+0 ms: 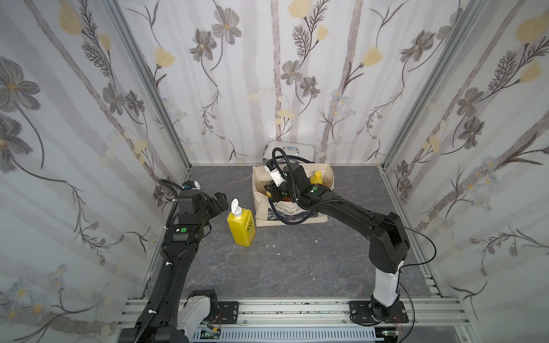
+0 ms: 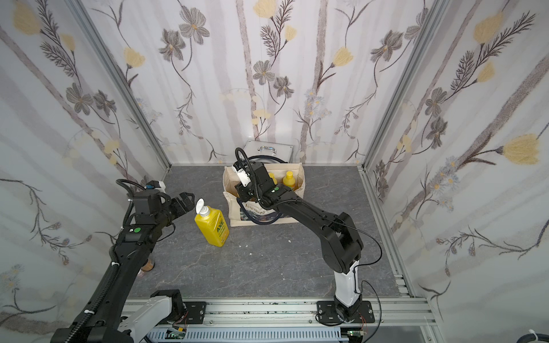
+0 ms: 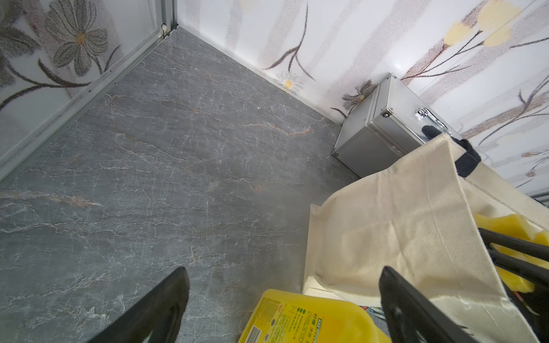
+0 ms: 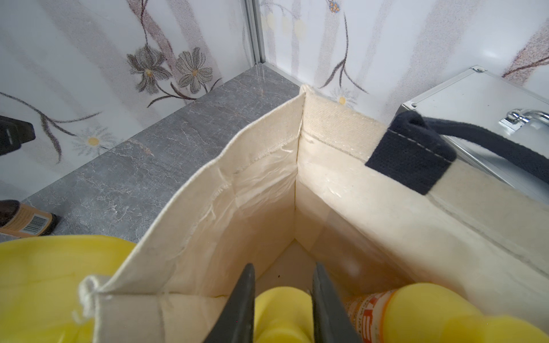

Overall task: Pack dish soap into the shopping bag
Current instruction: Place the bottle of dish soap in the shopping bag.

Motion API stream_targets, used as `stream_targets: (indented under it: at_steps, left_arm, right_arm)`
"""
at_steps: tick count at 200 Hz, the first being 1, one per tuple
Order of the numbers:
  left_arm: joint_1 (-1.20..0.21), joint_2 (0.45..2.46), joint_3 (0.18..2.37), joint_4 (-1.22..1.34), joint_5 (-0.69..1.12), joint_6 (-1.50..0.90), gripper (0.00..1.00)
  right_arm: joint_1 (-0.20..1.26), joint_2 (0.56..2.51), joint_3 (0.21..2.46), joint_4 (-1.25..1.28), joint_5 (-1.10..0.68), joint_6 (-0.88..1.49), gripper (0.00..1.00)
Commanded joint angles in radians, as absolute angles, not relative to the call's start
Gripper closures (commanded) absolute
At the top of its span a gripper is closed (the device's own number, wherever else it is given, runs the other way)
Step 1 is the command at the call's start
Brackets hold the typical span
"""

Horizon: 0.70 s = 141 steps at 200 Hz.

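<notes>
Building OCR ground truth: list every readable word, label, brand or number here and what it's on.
"AXE": brand on the yellow pump bottle.
"Nos coups de": script on the shopping bag front; the rest is hidden behind the right arm.
Back label of the yellow pump bottle, left wrist view: print too small to read.
Brown bottle barcode: digits unreadable.
Orange bottle label inside the bag: blurred.

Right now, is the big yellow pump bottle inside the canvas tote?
No, the yellow pump bottle stands upright on the table, outside the canvas tote.
</notes>
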State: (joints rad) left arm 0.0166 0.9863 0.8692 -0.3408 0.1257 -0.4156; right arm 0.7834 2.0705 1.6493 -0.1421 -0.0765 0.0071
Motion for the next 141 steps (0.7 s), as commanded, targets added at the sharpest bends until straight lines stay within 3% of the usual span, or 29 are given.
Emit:
stream_targets:
  at_steps: [1,15,141]
  left_arm:
    - [0.017,0.985,0.871,-0.322,0.126,-0.419,0.00]
    - [0.017,0.986,0.870,-0.321,0.124,-0.419,0.00]
    - [0.017,0.980,0.876,-0.333,0.115,-0.415,0.00]
  right_arm:
    - [0.784,2.053,1.663,-0.145,-0.084,0.019,0.89]
    - [0.783,2.049,1.664,-0.150,-0.084,0.018,0.84]
    - [0.782,2.025,1.711,-0.189,-0.104,0.012,0.74]
